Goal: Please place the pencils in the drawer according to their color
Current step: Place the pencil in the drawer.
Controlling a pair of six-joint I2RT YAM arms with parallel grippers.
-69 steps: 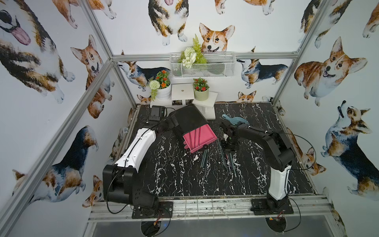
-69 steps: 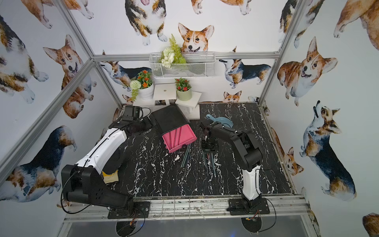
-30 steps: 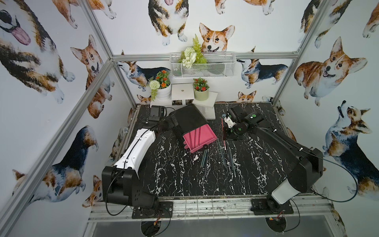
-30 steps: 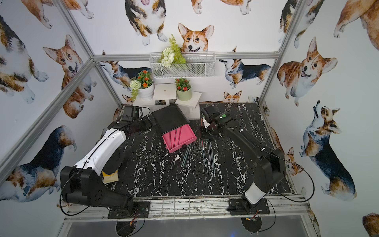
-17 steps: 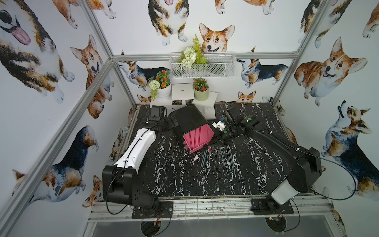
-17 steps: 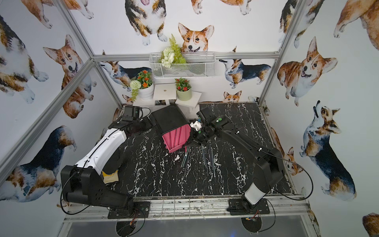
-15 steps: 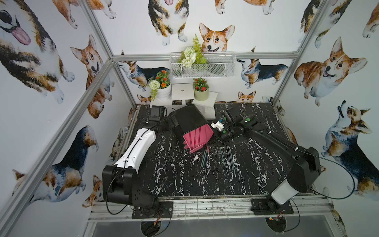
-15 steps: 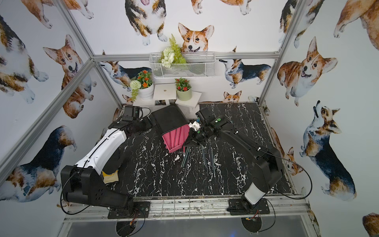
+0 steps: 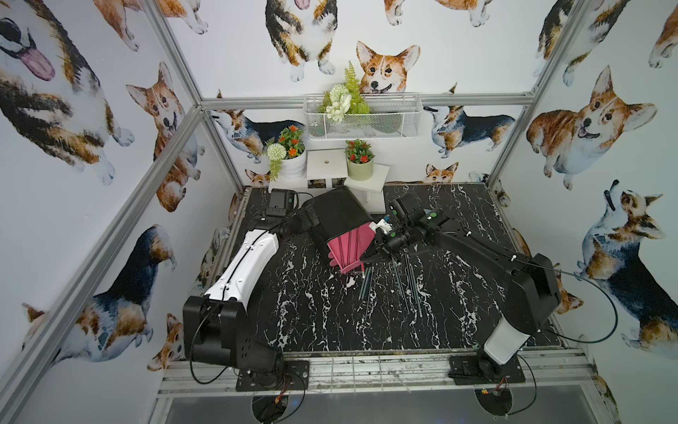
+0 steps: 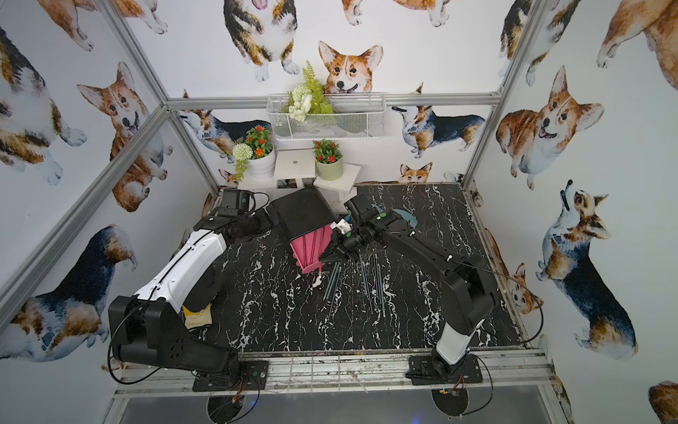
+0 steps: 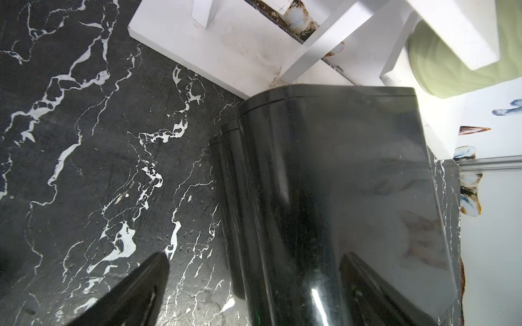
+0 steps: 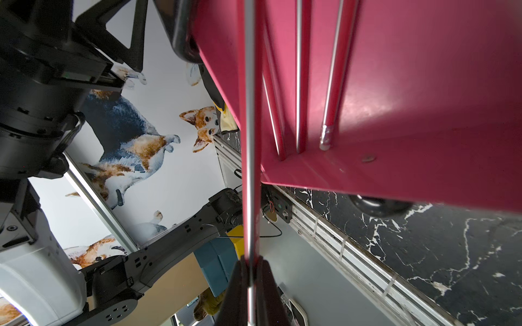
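Observation:
The drawer chest is black and lies tilted back, with one pink drawer pulled out. Several pinkish-red pencils lie in that drawer. My right gripper is at the drawer's right front corner, shut on a red pencil that runs along the drawer's side wall. Teal pencils and dark pencils lie loose on the table just in front. My left gripper stands open at the chest's left side. One finger is clear of the chest's side and the other is over its black body.
A white stand with flower pots is right behind the chest. A blue dustpan shows behind the right arm. A small white scrap lies by the drawer's front. A black knob sticks out of the drawer front.
My right gripper has swung left and down with the red pencil, from above the loose pencils to the pink drawer's right side. The left arm and the chest have stayed put.

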